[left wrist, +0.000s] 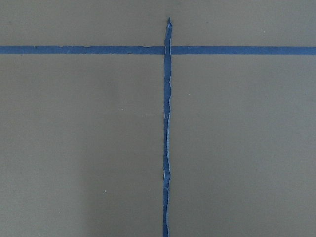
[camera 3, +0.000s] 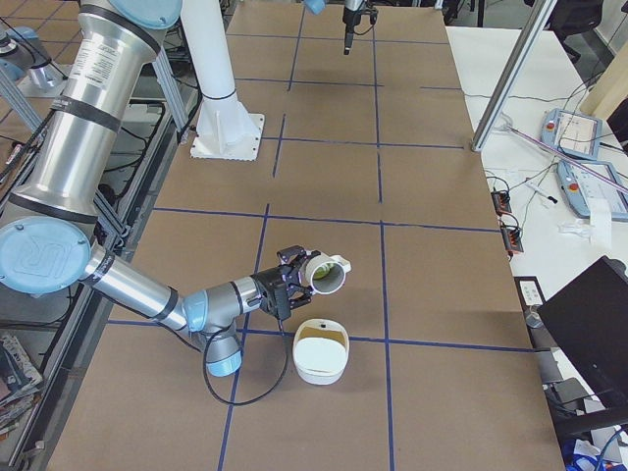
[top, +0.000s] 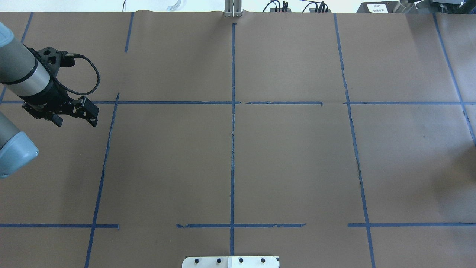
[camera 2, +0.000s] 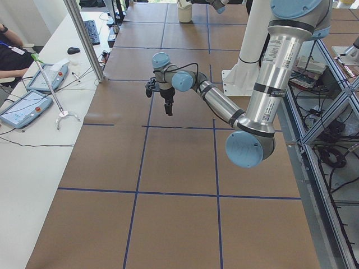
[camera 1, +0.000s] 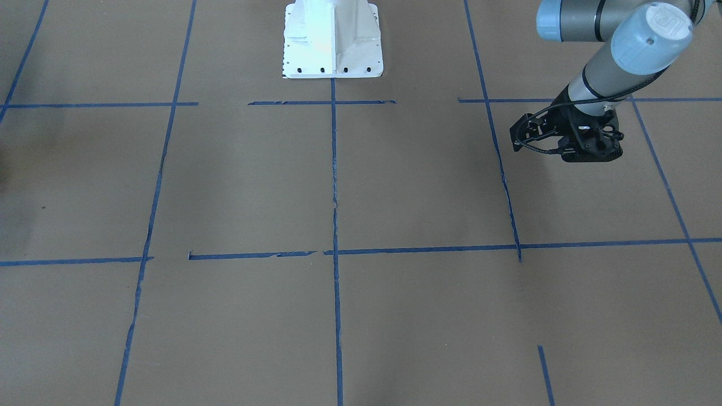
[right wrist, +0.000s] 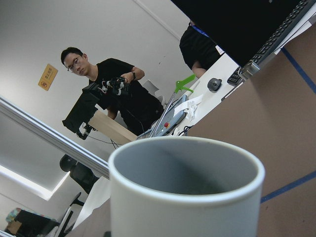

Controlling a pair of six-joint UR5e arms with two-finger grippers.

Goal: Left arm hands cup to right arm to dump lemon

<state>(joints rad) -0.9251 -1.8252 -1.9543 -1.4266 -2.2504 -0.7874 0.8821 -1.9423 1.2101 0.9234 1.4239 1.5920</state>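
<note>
Toward the right-end edge of the brown paper-covered surface [camera 3: 442, 294] with its blue tape grid, the silver tubular right arm [camera 3: 137, 289] reaches low from the robot-side edge. Its black gripper [camera 3: 294, 285] meets the white mug with a loop handle [camera 3: 332, 273]. The mug is clear of the surface and tipped onto its side, handle toward the operators' edge. These jaws are clamped on it. A faint yellow-green patch in the mug's mouth may be the lemon [camera 3: 322, 278]; no slices can be made out. A white round bowl [camera 3: 321, 373] stands just beside, below the mouth and apart from it.

Near the left-end edge, the silver left arm [camera 2: 219, 103] holds its black skeletal gripper [camera 2: 168, 107] pointing down above the paper. The jaws hold nothing, and they are wide open.
</note>
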